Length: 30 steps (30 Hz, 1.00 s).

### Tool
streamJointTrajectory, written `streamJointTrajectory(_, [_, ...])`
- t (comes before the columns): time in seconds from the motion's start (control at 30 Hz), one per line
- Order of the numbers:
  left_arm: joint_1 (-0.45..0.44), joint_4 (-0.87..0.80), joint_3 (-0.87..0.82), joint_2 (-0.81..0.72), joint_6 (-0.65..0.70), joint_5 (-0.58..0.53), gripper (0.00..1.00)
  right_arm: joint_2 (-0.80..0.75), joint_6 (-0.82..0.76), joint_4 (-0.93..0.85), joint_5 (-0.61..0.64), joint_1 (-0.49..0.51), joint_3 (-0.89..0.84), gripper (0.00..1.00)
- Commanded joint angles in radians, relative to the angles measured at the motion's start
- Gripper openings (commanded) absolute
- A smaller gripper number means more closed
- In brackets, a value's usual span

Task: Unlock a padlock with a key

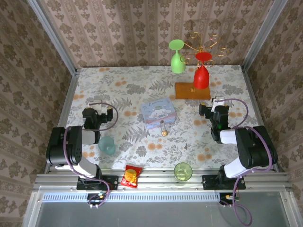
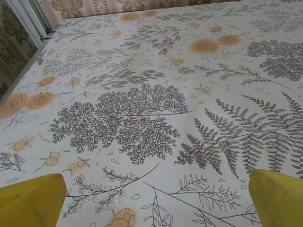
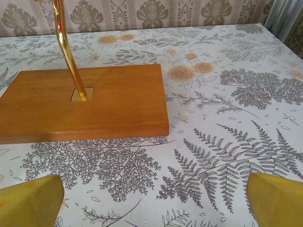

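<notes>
While my left claw (image 2: 154,201) and right claw (image 3: 154,201) gape wide, empty, I list the padlock (image 1: 164,131): just beside the tin (image 1: 158,112), its near side; probably light, stiff, slippery; grip brass body

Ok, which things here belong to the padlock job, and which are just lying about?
Job: padlock by the near edge of the blue tin; left claw, right claw, both open.
Lying about: blue tin, green glass, red glass, wooden-based stand, teal cup, green tumbler, snack packet.

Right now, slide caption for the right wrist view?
Right gripper, jaws open, facing wooden base with brass post on floral table.
</notes>
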Motion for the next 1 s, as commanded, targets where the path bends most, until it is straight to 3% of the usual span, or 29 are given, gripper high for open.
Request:
streamJointTrajectory(0.0, [0.007, 0.027, 0.014, -0.002, 0.006, 0.019, 1.0, 0.006, -0.015, 0.001, -0.009, -0.001, 0.01, 1.0])
streamJointTrajectory(0.97, [0.007, 0.039, 0.005, -0.012, -0.006, 0.0, 1.0, 0.004, -0.014, 0.004, -0.013, -0.002, 0.007, 1.0])
